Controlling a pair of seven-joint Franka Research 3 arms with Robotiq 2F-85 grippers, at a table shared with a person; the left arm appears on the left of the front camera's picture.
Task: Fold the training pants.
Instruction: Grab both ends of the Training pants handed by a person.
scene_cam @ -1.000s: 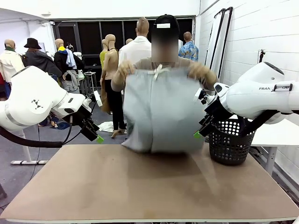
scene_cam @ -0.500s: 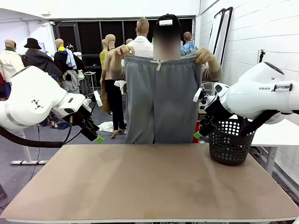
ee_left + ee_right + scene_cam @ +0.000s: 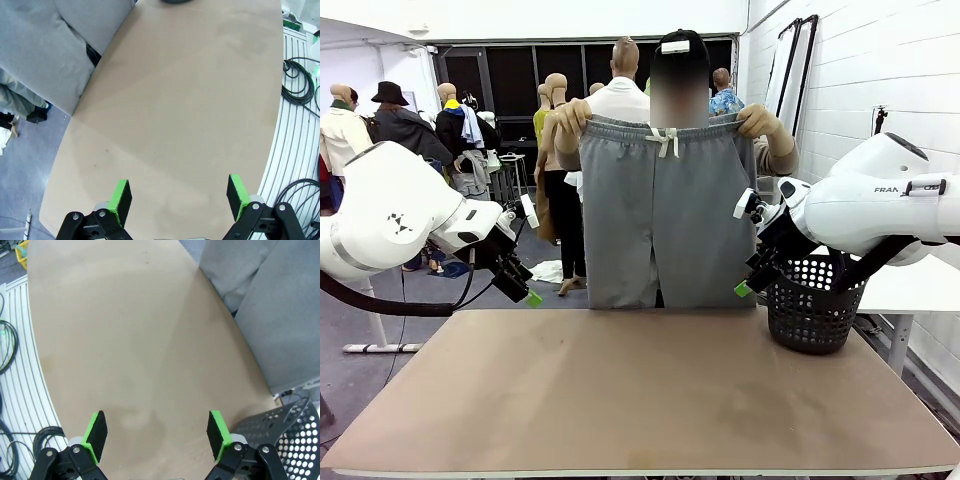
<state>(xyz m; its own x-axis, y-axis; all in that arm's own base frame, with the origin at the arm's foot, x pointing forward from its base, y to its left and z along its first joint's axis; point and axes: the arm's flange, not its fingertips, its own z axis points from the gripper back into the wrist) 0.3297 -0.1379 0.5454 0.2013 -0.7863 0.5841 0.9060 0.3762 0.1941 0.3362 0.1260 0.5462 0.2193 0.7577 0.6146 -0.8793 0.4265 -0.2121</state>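
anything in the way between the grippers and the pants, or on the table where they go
Nothing visible. The pants hang from the person's hands beyond the table, with the open left gripper and right gripper either side. The basket stands off to the right.

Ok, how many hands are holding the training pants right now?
2. One hand grips the waistband's end on the robot's left, the other hand the end on its right; the training pants hang behind the table's far edge.

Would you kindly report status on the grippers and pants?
Left gripper, right gripper open, empty. Training pants held up by person's hands at table's far edge. Black basket beside right gripper.
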